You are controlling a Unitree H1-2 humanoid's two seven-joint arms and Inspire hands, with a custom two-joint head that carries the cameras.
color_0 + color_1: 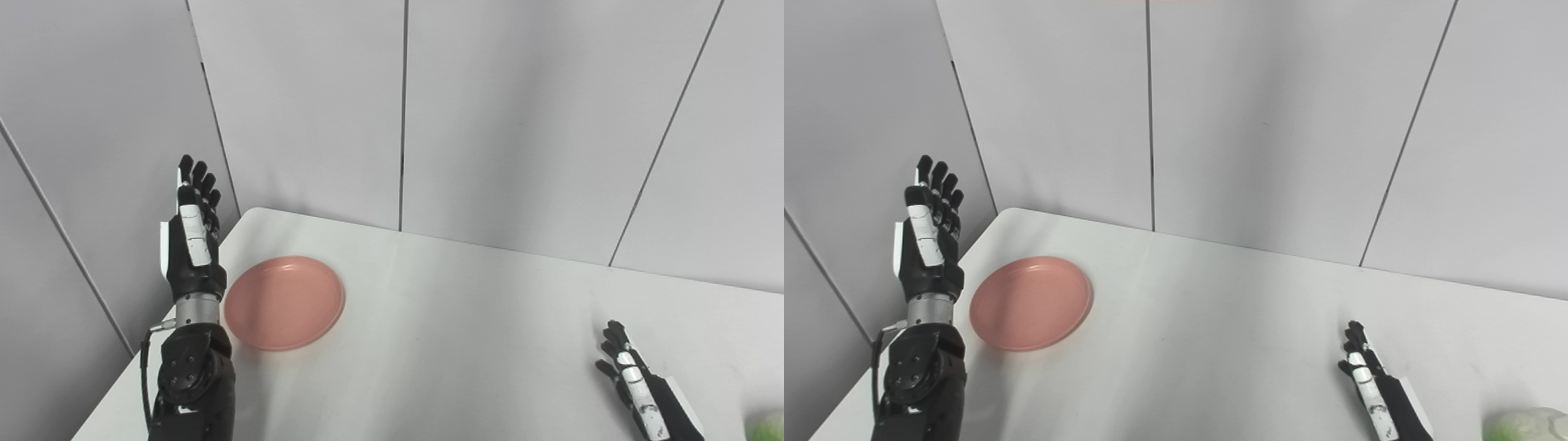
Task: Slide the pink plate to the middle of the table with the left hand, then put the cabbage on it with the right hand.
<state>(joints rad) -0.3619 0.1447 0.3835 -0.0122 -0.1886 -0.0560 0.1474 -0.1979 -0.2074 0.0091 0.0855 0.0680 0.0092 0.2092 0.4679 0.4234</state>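
Note:
The pink plate (pixel 283 302) lies empty on the left part of the white table (pixel 459 343). My left hand (pixel 195 236) is raised upright just left of the plate, above the table's left edge, fingers straight and apart, holding nothing and not touching the plate. My right hand (pixel 637 386) rests low at the bottom right, fingers stretched out and empty. The pale green cabbage (pixel 1528 424) lies at the bottom right corner, right of that hand, cut off by the frame edge; it also shows in the left eye view (pixel 767 427).
Grey wall panels (pixel 490 110) stand close behind the table and along its left side. The table's rounded back-left corner (pixel 257 212) is near my left hand.

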